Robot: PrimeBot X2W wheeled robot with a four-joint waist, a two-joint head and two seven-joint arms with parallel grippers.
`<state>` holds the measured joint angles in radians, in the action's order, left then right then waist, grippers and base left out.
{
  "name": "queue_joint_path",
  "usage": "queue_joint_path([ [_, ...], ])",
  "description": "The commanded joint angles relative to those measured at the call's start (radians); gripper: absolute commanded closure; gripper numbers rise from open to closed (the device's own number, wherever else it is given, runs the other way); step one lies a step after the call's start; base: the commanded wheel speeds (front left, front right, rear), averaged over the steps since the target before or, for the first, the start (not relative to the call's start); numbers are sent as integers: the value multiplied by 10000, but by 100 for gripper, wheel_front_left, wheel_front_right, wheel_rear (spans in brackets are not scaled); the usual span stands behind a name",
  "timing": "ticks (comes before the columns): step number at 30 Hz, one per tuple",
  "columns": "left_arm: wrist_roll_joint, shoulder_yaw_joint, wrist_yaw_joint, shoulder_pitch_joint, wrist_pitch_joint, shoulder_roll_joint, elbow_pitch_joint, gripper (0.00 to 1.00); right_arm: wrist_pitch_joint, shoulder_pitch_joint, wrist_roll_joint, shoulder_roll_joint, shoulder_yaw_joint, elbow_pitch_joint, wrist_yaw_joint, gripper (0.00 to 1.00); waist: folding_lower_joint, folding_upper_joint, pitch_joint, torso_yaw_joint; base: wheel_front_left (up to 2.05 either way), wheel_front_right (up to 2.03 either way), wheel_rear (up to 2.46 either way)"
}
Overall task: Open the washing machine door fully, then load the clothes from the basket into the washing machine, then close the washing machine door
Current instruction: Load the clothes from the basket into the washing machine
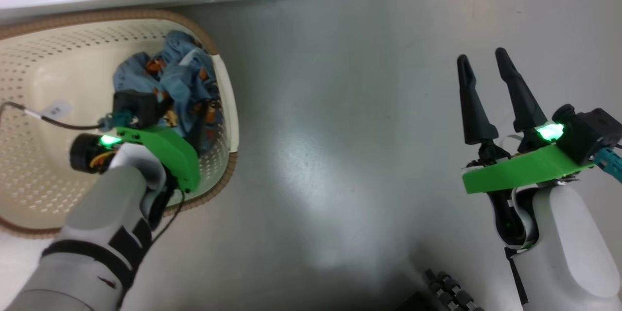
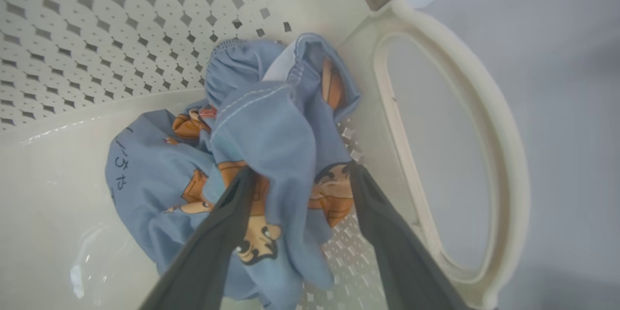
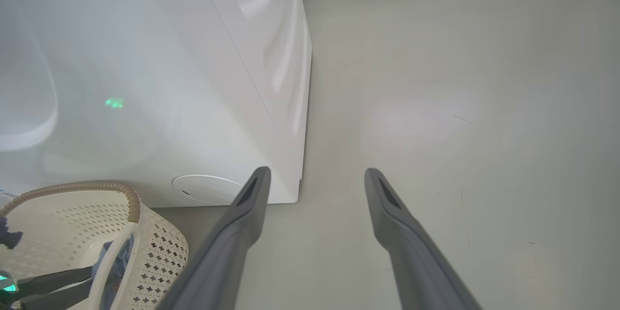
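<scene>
Clothes (image 2: 271, 145) sit bunched in the basket (image 1: 48, 82), pushed against the wall on its handle side. The basket stands on the floor (image 1: 340, 131) just beside the washing machine (image 3: 145, 82).

Left gripper (image 2: 300, 169) is down in the basket, jaws spread, one finger either side of a raised fold. Nothing pinched yet. Right gripper (image 1: 481, 56) hangs over bare floor, well apart from the basket, jaws spread, holding nothing.

Risks as I read it:
- Jaws straddle only the top fold. Closing here may catch one layer, and the rest of the bundle could trail, drag on the rim or slip out on the lift.
- Outer finger is near the perforated wall and the handle (image 2: 506, 155). Drift that way and it pinches plastic with the cloth, and the basket, which looks light, tips or drags.
- Going deeper risks jamming the fingertips on the basket bottom.
</scene>
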<state>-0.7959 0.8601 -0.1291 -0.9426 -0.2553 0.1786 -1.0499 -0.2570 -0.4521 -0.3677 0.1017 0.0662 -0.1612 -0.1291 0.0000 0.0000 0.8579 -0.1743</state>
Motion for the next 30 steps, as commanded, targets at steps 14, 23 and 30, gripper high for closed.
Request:
queue_joint_path([
  [14,-1194,1288,-15,-723,-65,542,-468,100,-48,263,117,-33,329,330,-16,0,0,0,209,-453,0,0,0],
  [23,-1722,1378,-15,-772,-65,565,-531,100,-48,331,154,43,240,284,-16,0,0,0,-185,-284,0,0,0],
  [30,-1669,472,-15,-325,-65,689,-293,100,-48,401,147,92,117,233,-16,0,0,0,-892,64,0,0,0],
])
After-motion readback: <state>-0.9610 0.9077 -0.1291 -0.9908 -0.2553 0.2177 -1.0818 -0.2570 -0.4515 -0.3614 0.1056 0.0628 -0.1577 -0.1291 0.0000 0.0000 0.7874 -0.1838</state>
